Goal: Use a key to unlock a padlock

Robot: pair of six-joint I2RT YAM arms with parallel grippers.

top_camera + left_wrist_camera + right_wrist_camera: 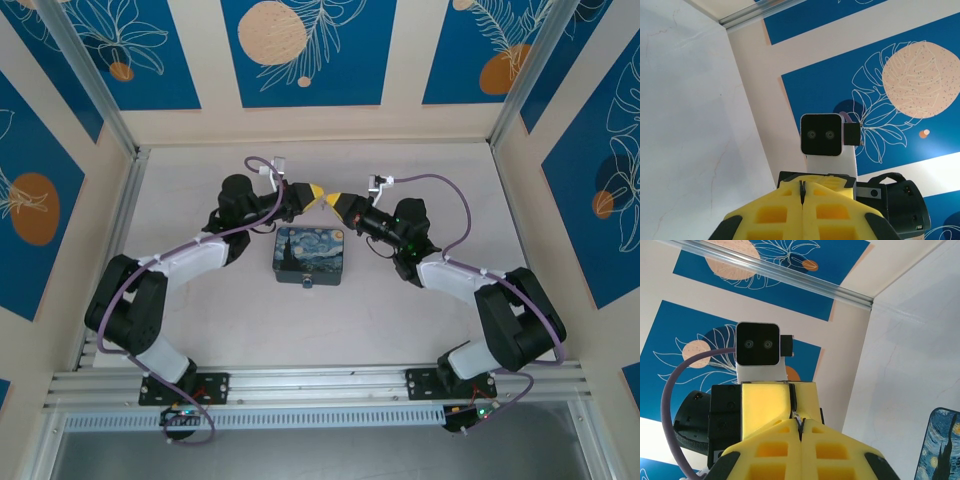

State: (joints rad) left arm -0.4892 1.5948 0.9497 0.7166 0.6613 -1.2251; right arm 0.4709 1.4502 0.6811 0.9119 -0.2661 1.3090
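Claws meet tip to tip: left claw [313,192] is pressed together on the key [801,188], a thin dark sliver poking from its seam, and right claw [801,426] is pressed together on a small metal end at its own tips. Both hang over the counter [330,330] at 12 o'clock of the night-sky box [310,255]. Padlock [306,283], a tiny bluish speck, sits at the box's 6 o'clock edge.

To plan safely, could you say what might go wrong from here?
1. The thin dark metal sliver, probably the key, barely shows between the shut left jaws; a nudge could dislodge it.
2. Both yellow jaws meet tip to tip above the pale table; a dropped piece could bounce away.
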